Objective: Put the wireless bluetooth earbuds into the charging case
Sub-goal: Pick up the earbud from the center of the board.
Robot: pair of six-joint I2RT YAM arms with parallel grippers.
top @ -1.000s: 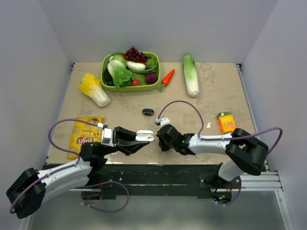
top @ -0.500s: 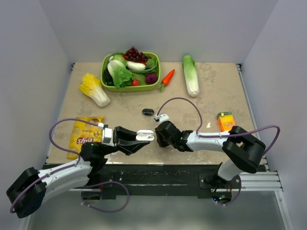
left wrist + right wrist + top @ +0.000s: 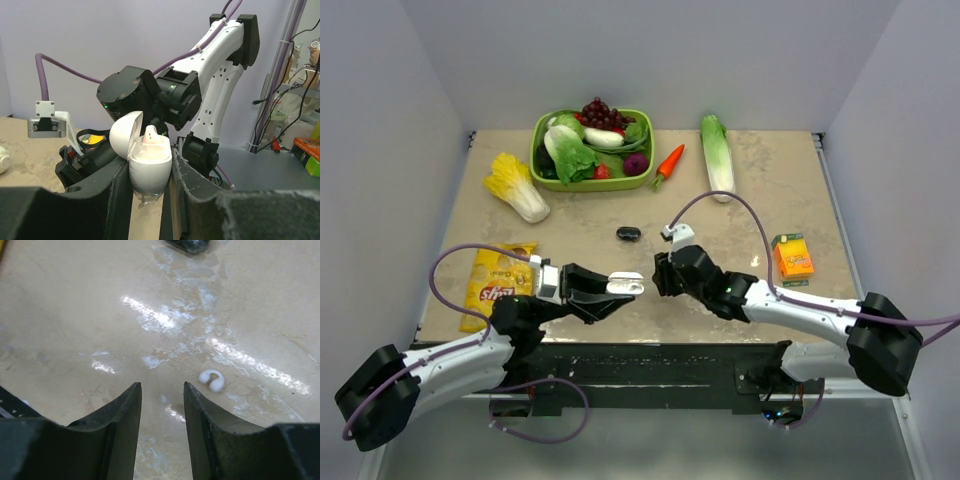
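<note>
My left gripper (image 3: 150, 162) is shut on the white charging case (image 3: 149, 172) and holds it upright above the table's front edge. Its lid (image 3: 124, 132) is open, and one white earbud (image 3: 151, 136) stands in the case. In the top view the case (image 3: 624, 285) sits at the left fingertips. My right gripper (image 3: 161, 386) is open and empty, low over the table. A second white earbud (image 3: 212, 380) lies on the table just ahead and right of its right fingertip. In the top view the right gripper (image 3: 661, 276) is just right of the case and hides that bud.
A small black object (image 3: 628, 234) lies behind the grippers and also shows in the right wrist view (image 3: 187, 245). A green basket (image 3: 642, 180) of vegetables, a carrot (image 3: 668, 163), two cabbages (image 3: 718, 155), a chips bag (image 3: 495, 280) and an orange carton (image 3: 791, 255) are around.
The right arm has swung its elbow out to the right and risen; its gripper shifted slightly back and right. The left gripper with the case has barely moved.
</note>
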